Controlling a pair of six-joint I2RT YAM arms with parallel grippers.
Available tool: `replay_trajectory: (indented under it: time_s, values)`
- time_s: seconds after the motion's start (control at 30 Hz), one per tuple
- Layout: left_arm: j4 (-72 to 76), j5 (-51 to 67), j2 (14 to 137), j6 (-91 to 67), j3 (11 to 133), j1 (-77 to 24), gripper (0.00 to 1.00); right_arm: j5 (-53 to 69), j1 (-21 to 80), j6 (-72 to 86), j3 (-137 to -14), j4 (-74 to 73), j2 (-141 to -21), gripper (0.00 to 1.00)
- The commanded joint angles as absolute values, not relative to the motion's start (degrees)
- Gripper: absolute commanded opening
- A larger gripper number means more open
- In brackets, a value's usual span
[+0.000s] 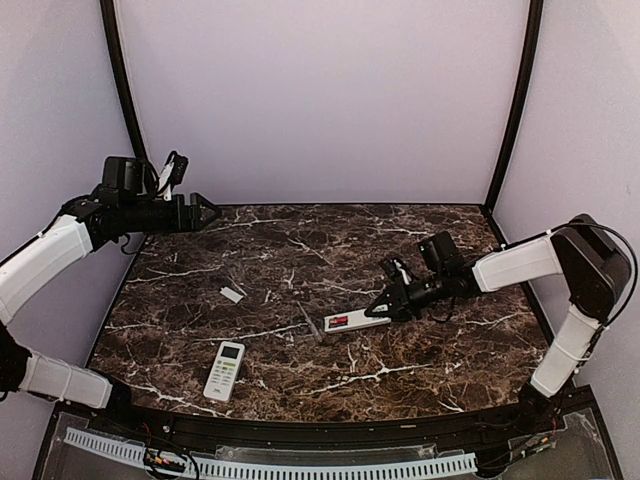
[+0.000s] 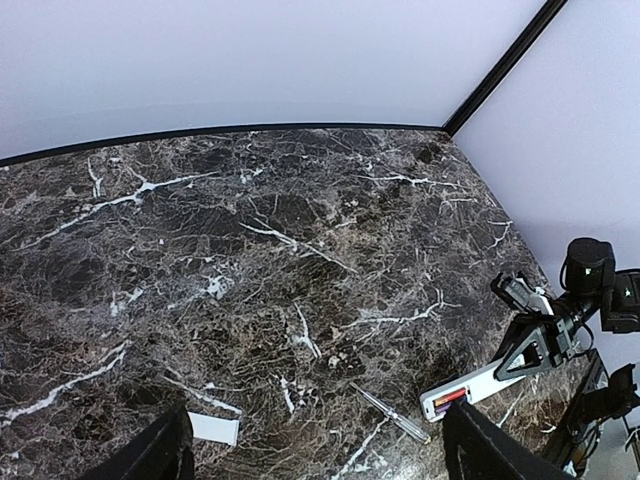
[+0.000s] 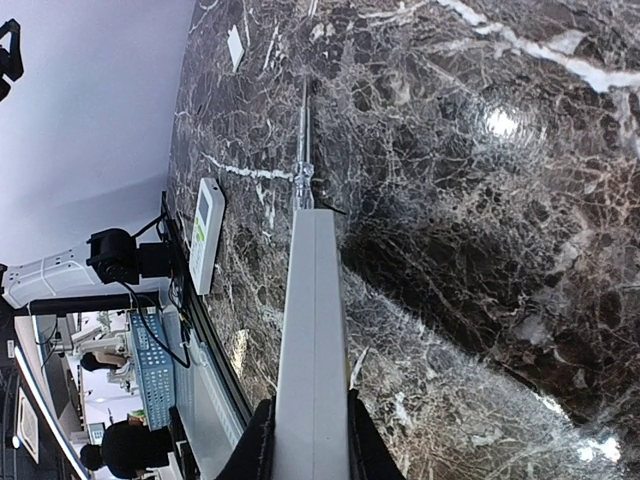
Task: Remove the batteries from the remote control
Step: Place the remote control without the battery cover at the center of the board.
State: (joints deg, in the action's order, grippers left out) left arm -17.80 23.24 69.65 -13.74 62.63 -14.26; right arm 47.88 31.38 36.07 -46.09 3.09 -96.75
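The right hand clamps the remote control by its right end, likely to set it down on the counter. Red batteries show in its open bay. The left hand hangs wide, far left.

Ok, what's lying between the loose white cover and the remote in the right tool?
A slim screwdriver lies flat between the white cover and the held remote, nearer the remote. The right wrist view shows it most clearly.
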Motion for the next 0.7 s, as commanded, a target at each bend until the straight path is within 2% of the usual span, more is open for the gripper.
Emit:
replay_trajectory:
  time_s: [0.0,0.67]
  values:
    - [-17.4,24.4,70.0,-14.0,62.0,-14.1,0.86,50.9,31.2,36.0,-46.5,5.7,-98.2,0.0]
    - [-15.6,28.7,72.2,-16.8,61.1,-14.3,0.85,53.2,35.2,38.9,-50.0,10.2,-104.6,0.0]
